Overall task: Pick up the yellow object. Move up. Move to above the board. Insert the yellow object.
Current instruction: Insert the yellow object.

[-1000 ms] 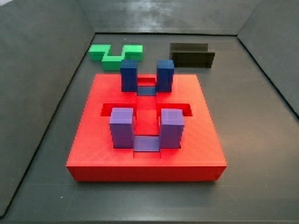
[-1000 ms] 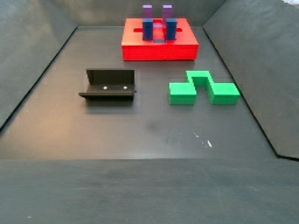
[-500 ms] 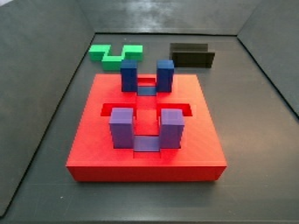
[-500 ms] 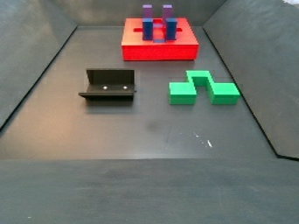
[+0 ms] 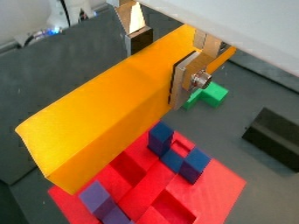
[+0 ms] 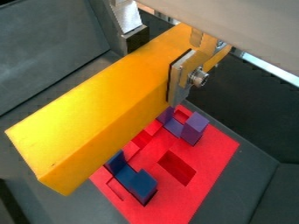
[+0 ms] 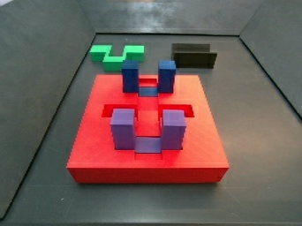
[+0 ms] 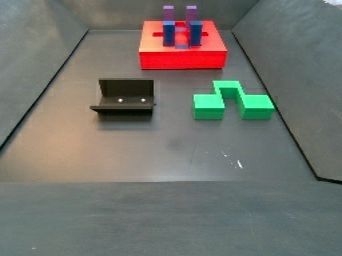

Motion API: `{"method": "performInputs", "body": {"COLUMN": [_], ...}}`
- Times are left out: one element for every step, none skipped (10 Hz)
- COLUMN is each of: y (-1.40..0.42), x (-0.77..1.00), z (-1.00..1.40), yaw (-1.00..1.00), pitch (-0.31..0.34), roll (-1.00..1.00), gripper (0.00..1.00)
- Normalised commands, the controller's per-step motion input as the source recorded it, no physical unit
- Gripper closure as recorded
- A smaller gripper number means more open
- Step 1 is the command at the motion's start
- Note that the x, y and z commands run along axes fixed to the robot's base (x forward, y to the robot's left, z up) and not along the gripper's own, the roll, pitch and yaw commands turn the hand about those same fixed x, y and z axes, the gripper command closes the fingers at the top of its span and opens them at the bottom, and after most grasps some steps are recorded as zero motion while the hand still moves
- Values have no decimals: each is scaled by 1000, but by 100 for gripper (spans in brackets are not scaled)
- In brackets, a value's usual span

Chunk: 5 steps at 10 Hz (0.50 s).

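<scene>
**Bar held high above the board, ready for descent**

Between the earlier side frames and these I find no change: board, green block and fixture sit exactly where they were, and neither arm nor bar enters either side view. The wrist views carry the moment. The gripper (image 5: 162, 54) is closed on the yellow object (image 5: 111, 114), its silver finger plates pressed flat against the bar's two long faces near one end; the rest of the bar projects toward the camera. Below it, well apart, lies the board (image 6: 205, 157), so I judge the step in hand to be positioning above the board before insertion.

To do it well, I would bring the bar's long axis in line with the chosen recess while high, then descend straight and slowly, clear of the dark-blue posts (image 7: 154, 76) and the purple posts (image 7: 147, 129). Which recess takes the bar I cannot tell from here.

The bar is a smooth rectangular prism, yellow to orange, with crisp edges. The board is a flat red slab, matte, cut with square pockets. The green zigzag block (image 8: 230, 101) and the dark L-shaped fixture (image 8: 124, 98) stand on the grey floor, away from the board.
</scene>
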Motion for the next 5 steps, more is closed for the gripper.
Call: {"method": "performInputs", "body": {"y": [-251, -183, -86, 0, 0], "x": [-9, 0, 194, 274, 277], "z": [-677, -566, -520, -600, -657], "yaw": [86, 46, 0, 0, 0], "pitch": [-104, -60, -16, -17, -39], "roll": [74, 86, 106, 124, 109], "gripper": [100, 100, 100, 100, 100]}}
